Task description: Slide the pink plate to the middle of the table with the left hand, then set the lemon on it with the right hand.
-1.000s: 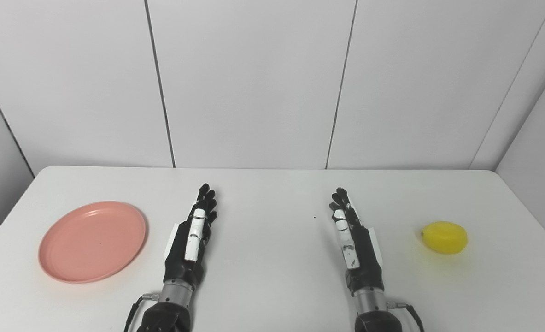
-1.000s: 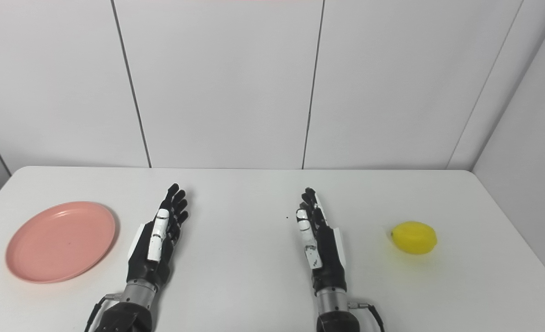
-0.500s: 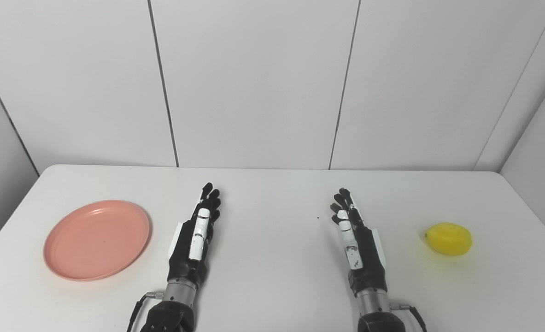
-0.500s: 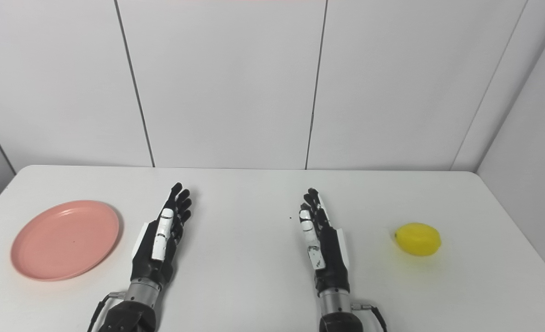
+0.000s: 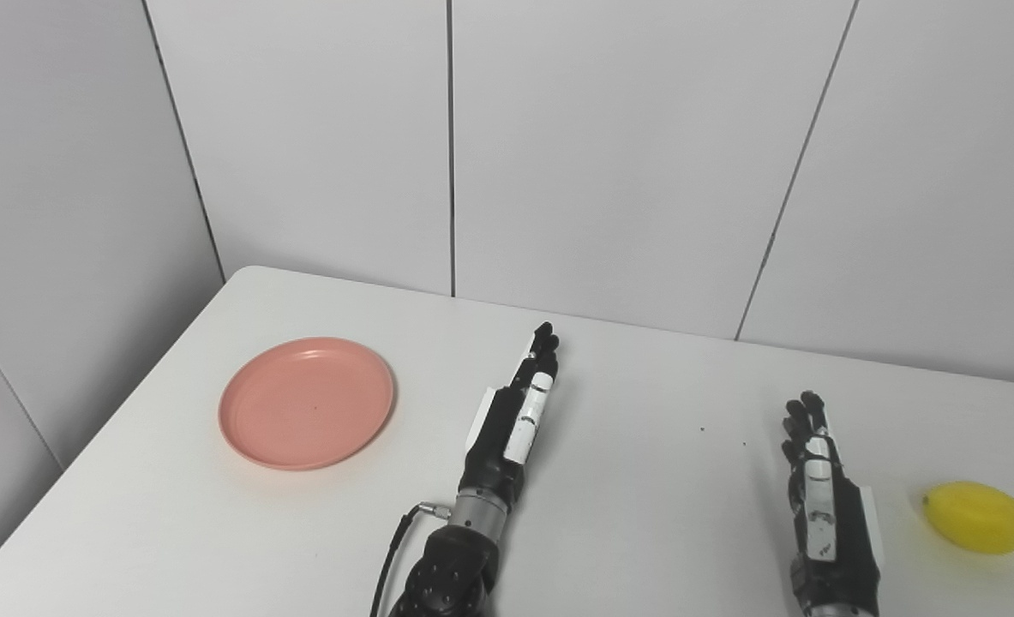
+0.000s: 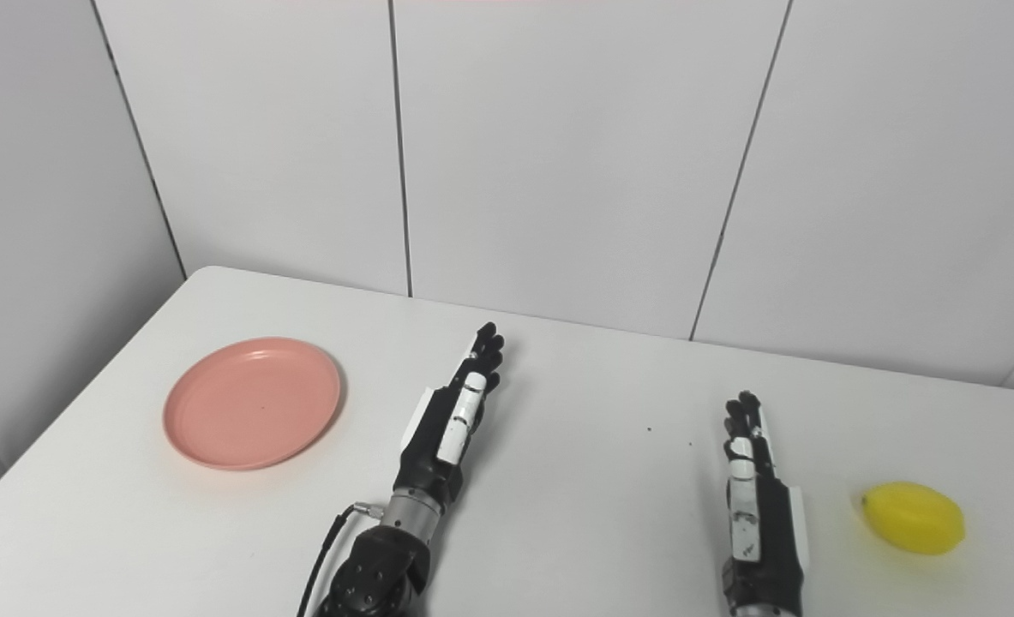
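Both hands flat and empty on the white bench

The pink plate (image 5: 306, 402) sits at the bench's (image 5: 644, 480) left side, well apart from the left hand (image 5: 511, 428), whose fingers lie straight and together. The right hand (image 5: 824, 506) lies likewise, holding nothing, with the lemon (image 5: 975, 517) near its right, untouched

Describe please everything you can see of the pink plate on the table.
The pink plate is round and shallow, salmon pink, with a low raised rim and a flat centre; it looks like matte plastic. It is empty and lies flat and upright on the white table, at its left side. Nothing touches it: the left hand lies apart to its right, with bare table between them.
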